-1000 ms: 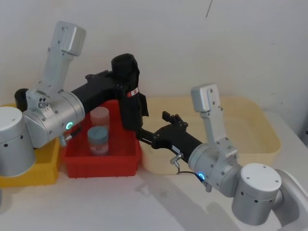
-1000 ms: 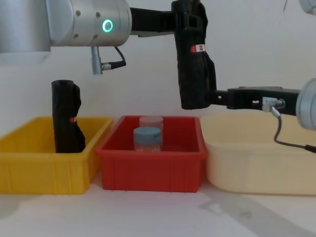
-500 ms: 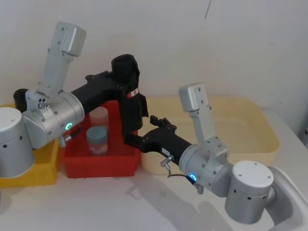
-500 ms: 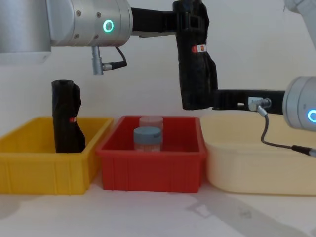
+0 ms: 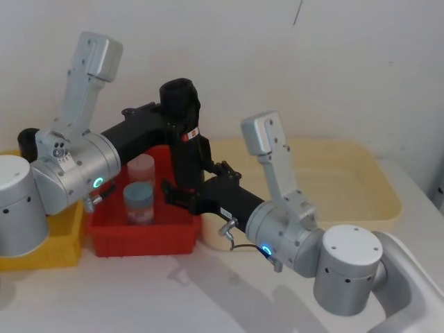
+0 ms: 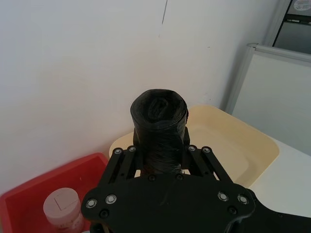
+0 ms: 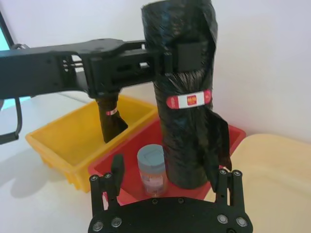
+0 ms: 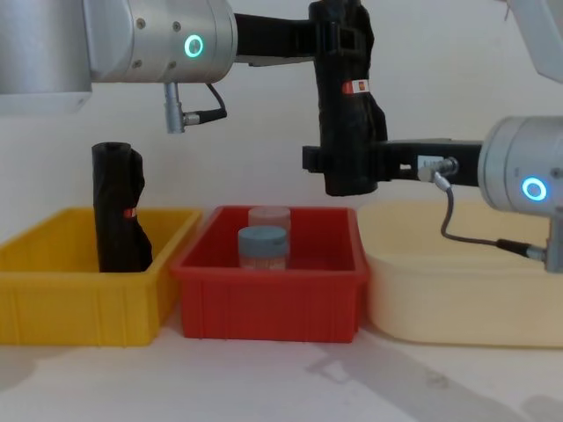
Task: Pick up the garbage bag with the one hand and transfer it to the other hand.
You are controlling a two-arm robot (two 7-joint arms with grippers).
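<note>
- Slid in from the tub (image 8: pixel 457 299) side of the red bin (image 8: pixel 264 303) over the last second: right gripper (image 7: pixel 167 150), earlier stopped at the bag's edge, now straddling the lower part of the bag (image 8: pixel 347 132).
- Not clamped yet: jaws apart, one finger (image 7: pixel 116 167) well clear of the plastic, the other close against it.
- Up top, no change: left gripper (image 6: pixel 159 145) still clamped on the bag's upper part, holding it upright in the air above the red bin's right end.
- Reads as a handover half set up. Probably next: closing the right jaws, and releasing the left only after that.
- Below the bag: open air down to the red bin's rim. Jars (image 8: pixel 262 248) inside the bin sit left of the bag's line, so no contact there.
- Right of the red bin: open space above the tub, a likely free path for carrying the bag away.
- Left of the red bin: yellow bin (image 8: pixel 79 299) with a spare roll (image 8: pixel 119 211), well apart from the handover.
- Behind the red bin: wall near. Cannot tell how much room there for the far finger.
- Worth watching: loose fold of plastic on the bag's tub side, apt to get pinched instead of the roll's body.
</note>
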